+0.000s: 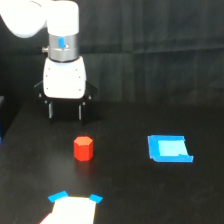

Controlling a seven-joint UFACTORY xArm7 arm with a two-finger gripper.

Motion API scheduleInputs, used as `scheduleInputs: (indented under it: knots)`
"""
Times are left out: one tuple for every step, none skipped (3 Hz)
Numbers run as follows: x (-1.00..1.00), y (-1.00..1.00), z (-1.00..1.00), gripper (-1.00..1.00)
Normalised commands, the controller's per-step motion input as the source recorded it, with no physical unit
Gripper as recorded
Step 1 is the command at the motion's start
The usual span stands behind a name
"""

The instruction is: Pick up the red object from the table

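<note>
Nearest the camera, a pale patch with bright blue corners (73,207) lies at the bottom edge of the wide matte black table (125,195), and just beyond it stands the small red-orange hexagonal block (83,148), upright on bare surface with open room all around. A flat blue square piece with a pale centre (169,149) lies well apart toward the exterior view's right. Farther back my white gripper (65,111) hangs with its dark fingers spread and empty, the block in front, clear of my jaws.
</note>
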Motion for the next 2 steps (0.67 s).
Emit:
scheduleInputs:
  knots:
    - [0.8, -1.0, 0.83, 1.0]
    - [0.52, -0.91, 0.27, 1.0]
